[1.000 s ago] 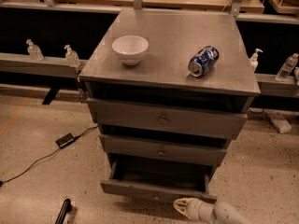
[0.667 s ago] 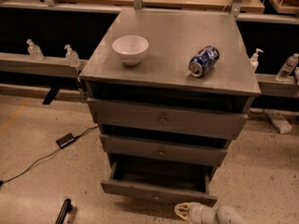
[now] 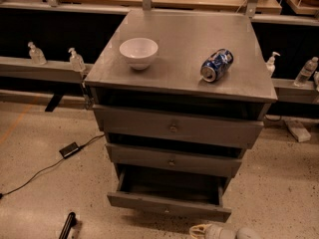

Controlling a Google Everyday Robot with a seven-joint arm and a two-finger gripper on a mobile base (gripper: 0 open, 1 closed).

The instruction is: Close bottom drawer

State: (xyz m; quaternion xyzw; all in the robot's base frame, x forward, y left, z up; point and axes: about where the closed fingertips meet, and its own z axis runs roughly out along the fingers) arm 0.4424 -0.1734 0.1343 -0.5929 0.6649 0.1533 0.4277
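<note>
Expect little grip from the speckled floor point(image 3: 45, 193): with too hard a shove, risk of sliding or rocking the grey cabinet point(image 3: 174, 144) instead of seating the drawer. Keep jolts away from the tabletop point(image 3: 184, 49). Stay clear of the top drawer point(image 3: 214, 131) and the middle drawer point(image 3: 209, 164), each with a dark gap above its front; on a high approach, likely to nudge the wrong front. Locate the bottom drawer point(image 3: 139, 202) lowest of the three, pulled well out, bare grey interior exposed, front close to the floor. Press squarely near the middle of that front; from the right corner alone, probable skewing of the box and binding in the runners, leaving it part open. Find the hand point(image 3: 198, 230) at the lower edge of view, low over the floor, just in front of the drawer's right half and apart from it; fingers pressed together. Guard against shaking the white bowl point(image 3: 138, 53), upright at the tabletop's left, and against setting the blue can point(image 3: 217, 65), lying on its side toward the right, rolling off. Avoid snagging on the tiny centre knob point(image 3: 166, 211) during the push.
</note>
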